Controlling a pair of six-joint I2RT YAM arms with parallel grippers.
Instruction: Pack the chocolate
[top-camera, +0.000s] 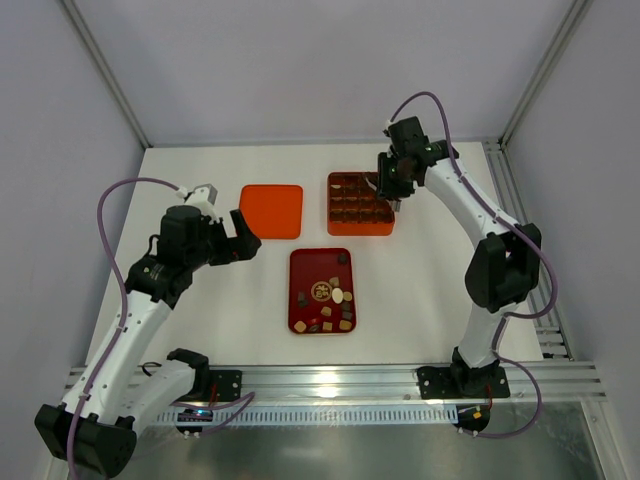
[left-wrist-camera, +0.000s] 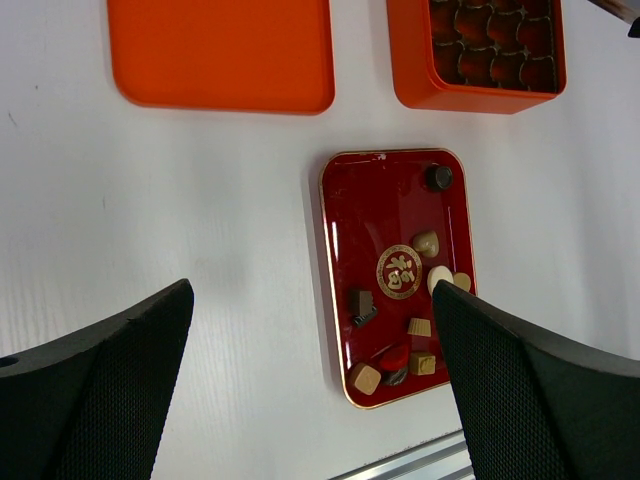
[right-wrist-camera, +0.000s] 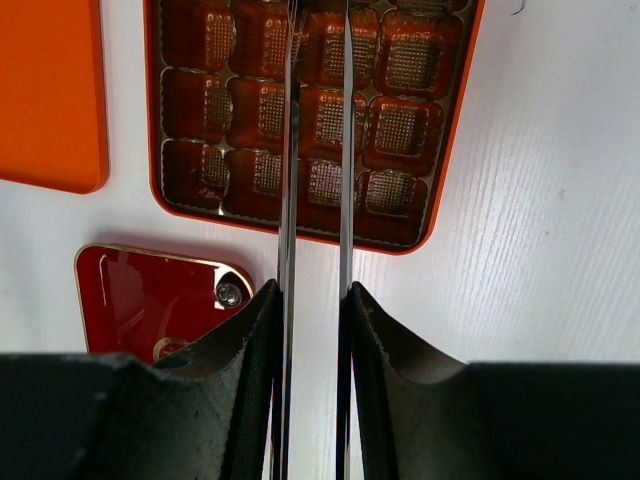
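Orange box (left-wrist-camera: 470, 98), right jaws over it, pinched on thin metal tweezers (right-wrist-camera: 290, 150)
Looks like a drop-off: I'd centre the tips over one cell and go low before letting go; can't tell if they carry a piece. Loose chocolate (left-wrist-camera: 418, 327) sits on the red tray (left-wrist-camera: 380, 200), to the right of the wide-open left jaws, well apart from the right ones.
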